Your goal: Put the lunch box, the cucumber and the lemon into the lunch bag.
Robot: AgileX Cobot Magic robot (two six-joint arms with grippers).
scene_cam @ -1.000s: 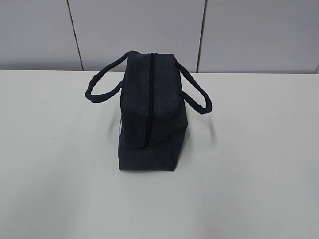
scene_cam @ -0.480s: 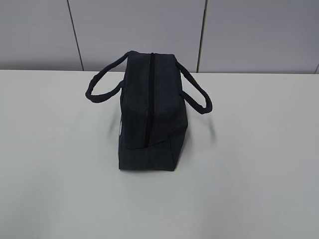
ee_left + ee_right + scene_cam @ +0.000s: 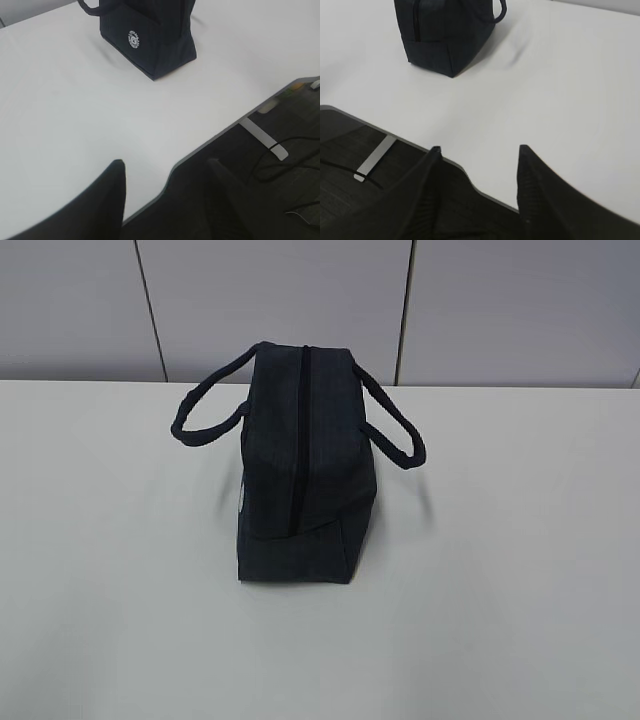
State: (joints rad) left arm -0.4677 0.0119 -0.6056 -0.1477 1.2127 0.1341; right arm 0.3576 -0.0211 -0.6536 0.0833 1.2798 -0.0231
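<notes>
The bag (image 3: 300, 465) stood upright at the centre of the exterior frame on the white table (image 3: 520, 570), its zipper (image 3: 300, 440) running along the top and one handle (image 3: 205, 415) drooping to each side. In the left wrist view it sat at the top of the frame, white logo (image 3: 134, 39) showing. The left gripper (image 3: 167, 167) hung at the bottom of its frame over the table edge, jaws apart and holding nothing. The right gripper (image 3: 479, 150) did likewise, bag at upper left.
</notes>
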